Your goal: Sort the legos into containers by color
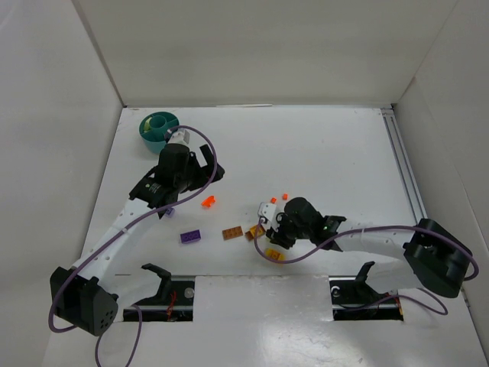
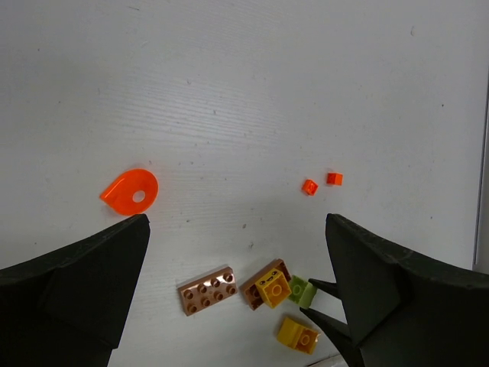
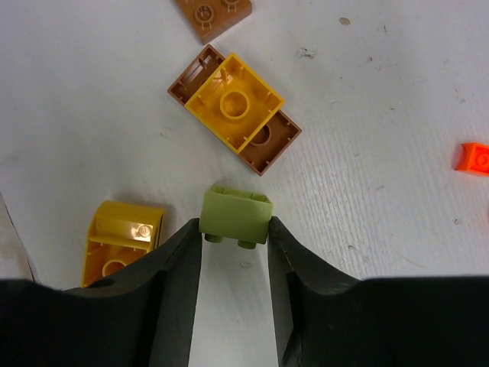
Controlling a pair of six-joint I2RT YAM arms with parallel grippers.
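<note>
Trouble ahead: right gripper point(image 3: 234, 229) pinches green brick point(image 3: 235, 214) by its very tips, just beside the yellow brick point(image 3: 233, 103); a hold that shallow may let it pop free on lifting. Left gripper point(image 2: 237, 222) hangs spread wide, empty; tub point(image 1: 157, 128) sits well apart from the yellow brick

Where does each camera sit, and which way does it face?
Top external: above and behind the robot, looking down on the white table; both arms show.
Left wrist: on the left arm, looking forward and down over the bricks; the open left pincer frames the view.
Right wrist: on the right arm, looking straight down at the pale green brick between the right pincer's fingers.
Shared: both wrist views show that brick and the yellow brick on the brown brick.
</note>
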